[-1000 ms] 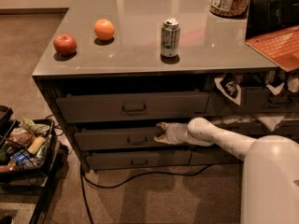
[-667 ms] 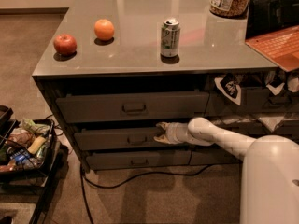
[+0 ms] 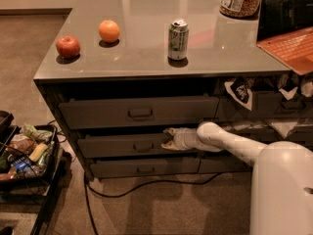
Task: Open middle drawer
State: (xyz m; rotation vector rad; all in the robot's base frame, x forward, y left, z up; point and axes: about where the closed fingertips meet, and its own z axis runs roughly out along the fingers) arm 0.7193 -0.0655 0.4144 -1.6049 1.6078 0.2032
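My arm (image 3: 230,143) reaches in low from the right, past the cable (image 3: 146,184) on the floor, so that it comes at the drawer stack side-on. My gripper (image 3: 167,137) sits against the front of the middle drawer (image 3: 117,146), just right of its metal pull (image 3: 143,146), fingers apart and one above the other, gripping the drawer's top edge. That drawer lies between the taller top drawer (image 3: 98,114) and the slim bottom drawer (image 3: 112,169) and looks hardly opened. Beyond, the countertop (image 3: 142,58) carries an apple (image 3: 68,46), an orange (image 3: 109,31) and a can (image 3: 177,39).
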